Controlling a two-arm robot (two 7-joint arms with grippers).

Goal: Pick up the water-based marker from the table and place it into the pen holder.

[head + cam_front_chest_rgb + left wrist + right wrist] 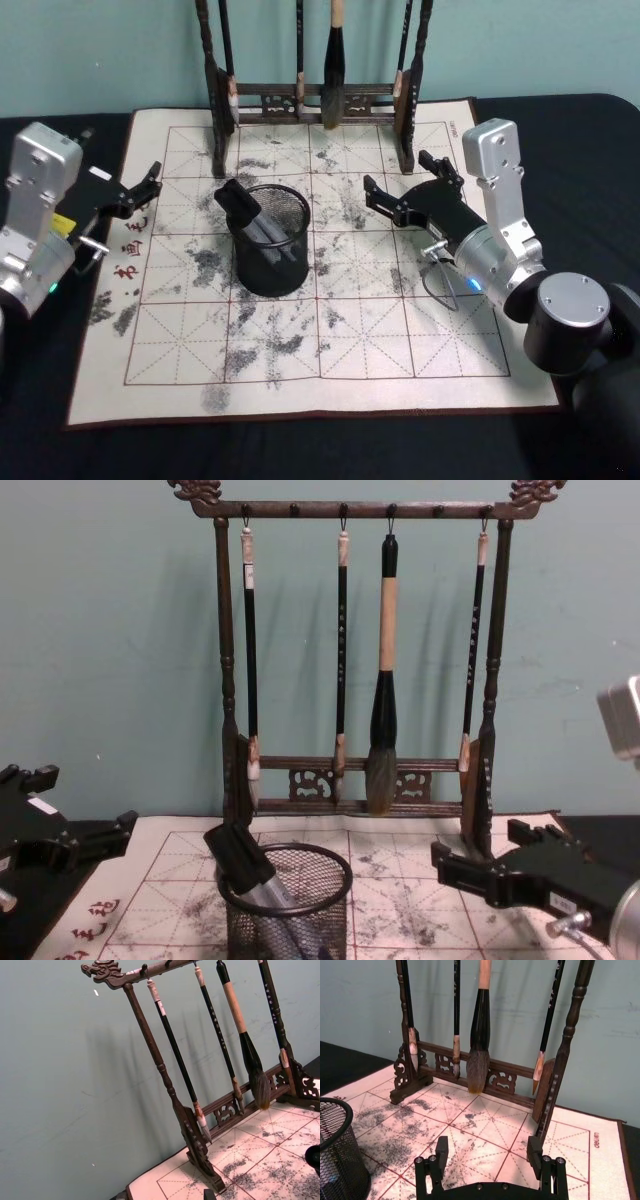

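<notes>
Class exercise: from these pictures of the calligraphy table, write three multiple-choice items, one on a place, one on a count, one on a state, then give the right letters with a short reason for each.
1. Where is the marker?
A. Lying on the mat
B. Standing tilted in the pen holder
C. Hanging on the brush rack

2. How many brushes hang on the brush rack?
A. Two
B. Four
C. Six

3. What state is the right gripper in?
A. Open and empty
B. Shut on the marker
C. Shut on a brush

Answers:
1. B: the head and chest views show its dark cap leaning out over the rim of the pen holder.
2. B: the chest view shows four brushes hanging from the top bar.
3. A: the right wrist view shows its jaws spread apart over the mat with nothing between them. The left gripper sits at the mat's left edge, also open.
</notes>
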